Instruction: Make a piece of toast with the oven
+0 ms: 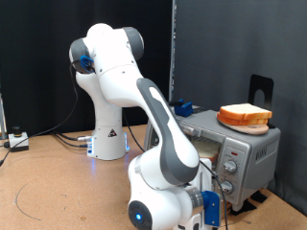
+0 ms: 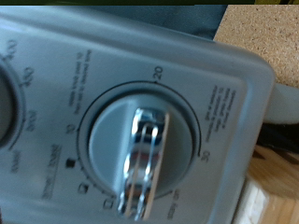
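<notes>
Gripper [image 1: 215,198] down at the oven [image 1: 235,144] knobs, timer dial [image 2: 142,152] filling its camera (fingers hidden, grip unclear). Toast [image 1: 245,116] sits on top. Overturning that dial risks burning.

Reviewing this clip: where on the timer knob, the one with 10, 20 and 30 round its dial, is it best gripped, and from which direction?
Grip the timer knob by its raised chrome ridge, one finger on each long flat side. Come straight at the oven front panel, along the knob's axis: the grey cap around the ridge is round and smooth, so it gives little purchase for turning. The end effector itself does not show in the wrist view.
</notes>
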Controlling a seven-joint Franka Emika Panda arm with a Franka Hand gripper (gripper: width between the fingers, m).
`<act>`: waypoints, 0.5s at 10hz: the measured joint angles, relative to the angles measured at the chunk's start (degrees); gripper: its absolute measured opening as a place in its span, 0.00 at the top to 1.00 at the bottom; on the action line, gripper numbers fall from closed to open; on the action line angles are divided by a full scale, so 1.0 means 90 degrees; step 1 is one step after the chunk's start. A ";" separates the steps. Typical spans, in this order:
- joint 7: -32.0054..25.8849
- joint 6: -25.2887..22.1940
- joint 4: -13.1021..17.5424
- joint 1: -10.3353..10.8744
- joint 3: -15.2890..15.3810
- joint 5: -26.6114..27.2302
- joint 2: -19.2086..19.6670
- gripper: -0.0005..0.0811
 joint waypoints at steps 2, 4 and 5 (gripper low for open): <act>0.0009 0.0092 -0.0011 0.0077 0.0029 0.0037 0.0029 0.01; 0.0009 0.0167 -0.0012 0.0135 0.0070 0.0129 0.0038 0.01; 0.0009 0.0178 -0.0012 0.0156 0.0088 0.0183 0.0039 0.01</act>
